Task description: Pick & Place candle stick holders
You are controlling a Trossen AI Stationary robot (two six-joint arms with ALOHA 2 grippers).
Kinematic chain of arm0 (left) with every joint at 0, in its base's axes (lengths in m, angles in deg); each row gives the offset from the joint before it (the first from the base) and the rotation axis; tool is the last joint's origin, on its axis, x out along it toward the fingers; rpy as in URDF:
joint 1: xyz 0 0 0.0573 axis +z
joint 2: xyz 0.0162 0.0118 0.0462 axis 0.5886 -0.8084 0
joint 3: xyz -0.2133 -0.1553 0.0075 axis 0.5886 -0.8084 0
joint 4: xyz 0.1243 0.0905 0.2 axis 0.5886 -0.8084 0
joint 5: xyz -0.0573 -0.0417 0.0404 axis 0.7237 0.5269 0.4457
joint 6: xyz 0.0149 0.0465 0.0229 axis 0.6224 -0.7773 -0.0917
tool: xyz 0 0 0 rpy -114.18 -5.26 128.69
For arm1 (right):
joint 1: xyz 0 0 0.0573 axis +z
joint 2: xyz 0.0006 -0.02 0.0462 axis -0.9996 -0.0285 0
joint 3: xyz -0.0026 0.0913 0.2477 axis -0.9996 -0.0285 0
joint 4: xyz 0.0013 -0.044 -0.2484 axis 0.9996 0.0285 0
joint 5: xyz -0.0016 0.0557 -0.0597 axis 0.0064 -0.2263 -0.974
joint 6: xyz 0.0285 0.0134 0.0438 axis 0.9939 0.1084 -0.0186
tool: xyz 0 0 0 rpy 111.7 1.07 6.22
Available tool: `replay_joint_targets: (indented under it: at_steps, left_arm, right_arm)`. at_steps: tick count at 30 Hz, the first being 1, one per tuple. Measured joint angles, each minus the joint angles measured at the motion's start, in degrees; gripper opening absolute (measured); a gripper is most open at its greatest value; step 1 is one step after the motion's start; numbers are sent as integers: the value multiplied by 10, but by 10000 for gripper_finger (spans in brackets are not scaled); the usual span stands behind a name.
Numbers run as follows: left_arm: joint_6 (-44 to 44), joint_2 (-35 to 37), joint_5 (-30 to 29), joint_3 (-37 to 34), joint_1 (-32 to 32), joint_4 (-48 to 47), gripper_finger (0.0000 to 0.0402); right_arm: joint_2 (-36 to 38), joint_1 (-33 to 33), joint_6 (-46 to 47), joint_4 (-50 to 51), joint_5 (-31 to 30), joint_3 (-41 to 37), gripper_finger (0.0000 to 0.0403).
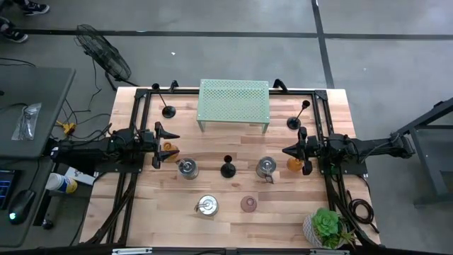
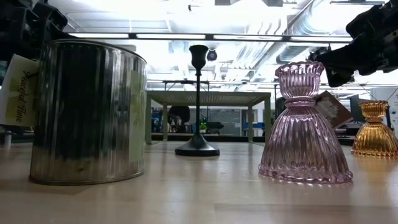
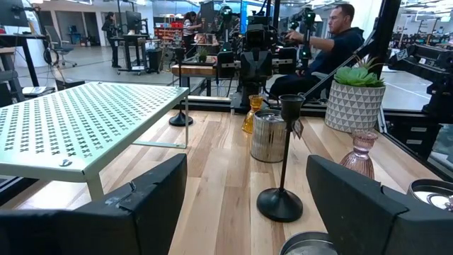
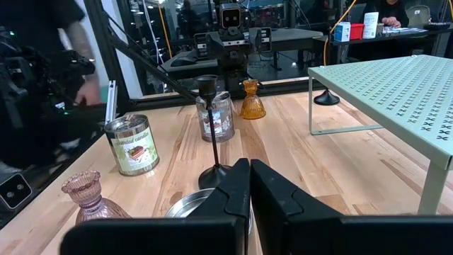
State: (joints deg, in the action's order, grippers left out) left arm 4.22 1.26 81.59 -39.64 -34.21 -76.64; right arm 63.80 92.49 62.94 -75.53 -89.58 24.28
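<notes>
- Three tall, thin black metal candle stick holders stand upright on the light wooden table [image 1: 233, 198].
- The middle candle stick holder [image 1: 228, 168] stands near the table's centre, between two shiny round tin cans [image 1: 187, 168].
- The back-left candle stick holder [image 1: 168, 106] stands at about ten o'clock from the centre, just beside the pale green metal shelf full of little holes [image 1: 234, 103].
- The back-right candle stick holder [image 1: 295, 118] stands at about two o'clock, on the shelf's other side.
- The left gripper [image 1: 172, 144] waits at nine o'clock with its fingers wide apart, holding nothing.
- The right gripper [image 1: 286, 151] waits at three o'clock with its fingers pressed together, holding nothing.
- A small amber glass holder [image 1: 294, 164] sits just beside the right gripper.
- A small pink ribbed glass holder [image 2: 303, 127] stands at about five o'clock.
</notes>
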Motion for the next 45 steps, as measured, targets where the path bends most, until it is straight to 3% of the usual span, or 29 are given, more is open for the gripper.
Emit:
replay_joint_targets:
  at_steps: [41,45]
  left_arm:
    - [18,0,7,0,0,3,283]
    - [44,-3,-37,0,0,8,283]
  right_arm:
    - [0,0,0,0,0,0,4]
    - [0,0,0,0,0,0,4]
